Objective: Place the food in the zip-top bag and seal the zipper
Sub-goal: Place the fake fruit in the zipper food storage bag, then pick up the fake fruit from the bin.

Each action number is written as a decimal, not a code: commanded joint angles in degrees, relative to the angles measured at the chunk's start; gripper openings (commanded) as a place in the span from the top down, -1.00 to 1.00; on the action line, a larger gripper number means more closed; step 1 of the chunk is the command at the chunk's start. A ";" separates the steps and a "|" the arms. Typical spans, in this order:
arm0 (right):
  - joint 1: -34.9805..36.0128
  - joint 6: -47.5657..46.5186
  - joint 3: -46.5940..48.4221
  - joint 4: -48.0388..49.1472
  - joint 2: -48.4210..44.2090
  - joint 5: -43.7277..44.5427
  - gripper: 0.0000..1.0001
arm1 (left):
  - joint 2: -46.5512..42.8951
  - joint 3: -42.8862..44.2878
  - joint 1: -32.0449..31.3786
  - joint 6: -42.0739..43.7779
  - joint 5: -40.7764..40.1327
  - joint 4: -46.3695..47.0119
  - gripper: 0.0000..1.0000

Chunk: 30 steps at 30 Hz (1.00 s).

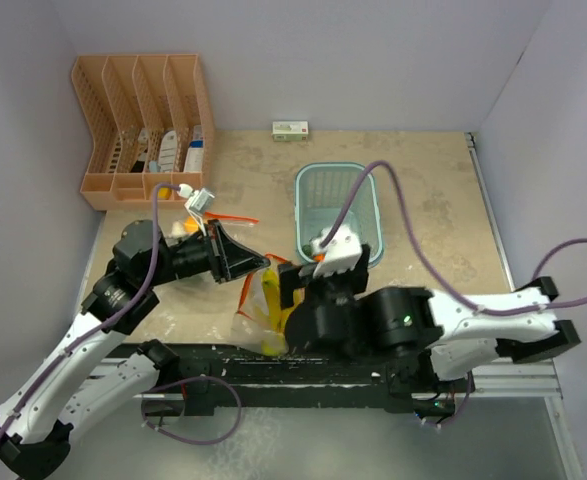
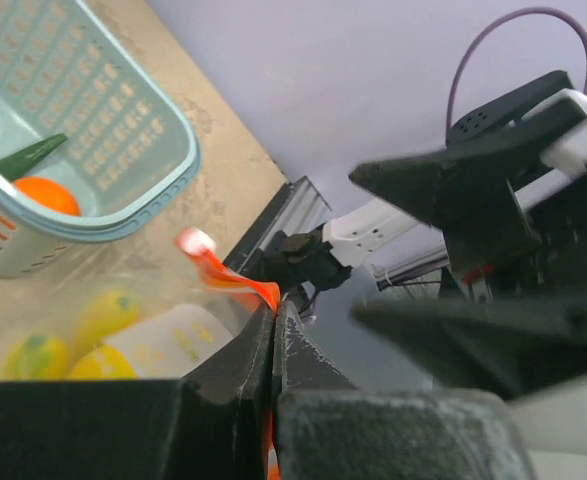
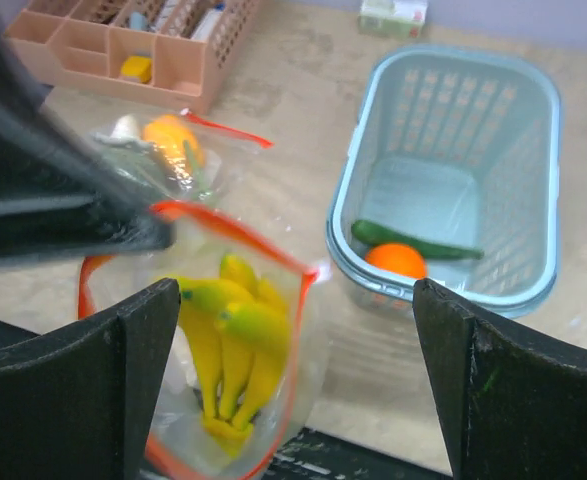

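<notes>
The clear zip-top bag (image 3: 308, 345) with an orange zipper rim hangs open between the arms. A bunch of yellow bananas (image 3: 235, 335) lies inside it, also showing through the plastic in the left wrist view (image 2: 103, 315). My left gripper (image 2: 272, 308) is shut on the bag's orange rim (image 2: 235, 280) and holds it up. My right gripper (image 3: 295, 288) stands wide open just above the bag mouth with nothing between its fingers. A small orange fruit (image 3: 396, 260) and a long green vegetable (image 3: 418, 244) lie in the light blue mesh basket (image 3: 533, 160).
A second clear bag (image 3: 168, 145) with orange and white contents lies behind the open one. A peach desk organizer (image 1: 138, 120) stands at the back left. A small white box (image 1: 290, 130) sits by the rear wall. The basket (image 1: 373, 195) is right of centre.
</notes>
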 commanded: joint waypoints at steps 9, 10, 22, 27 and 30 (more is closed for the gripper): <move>-30.70 -26.89 -16.16 41.46 -13.38 -37.42 -0.99 | -3.38 2.92 -0.11 9.96 -12.23 -6.57 1.00; -32.45 -26.90 -15.74 41.14 -11.52 -39.22 -0.99 | -3.23 3.24 -0.08 10.49 -12.75 -6.60 1.00; -54.15 -26.84 -17.04 43.79 -3.99 -53.02 -0.97 | -2.80 4.01 -0.12 14.28 -13.63 -6.71 1.00; -58.84 -27.47 -16.92 42.88 1.03 -59.85 -0.91 | -3.61 3.43 -0.12 15.24 -12.56 -6.83 1.00; -59.20 -27.28 -17.73 40.69 3.84 -62.04 -0.89 | -4.34 3.44 -0.07 15.96 -13.17 -7.16 1.00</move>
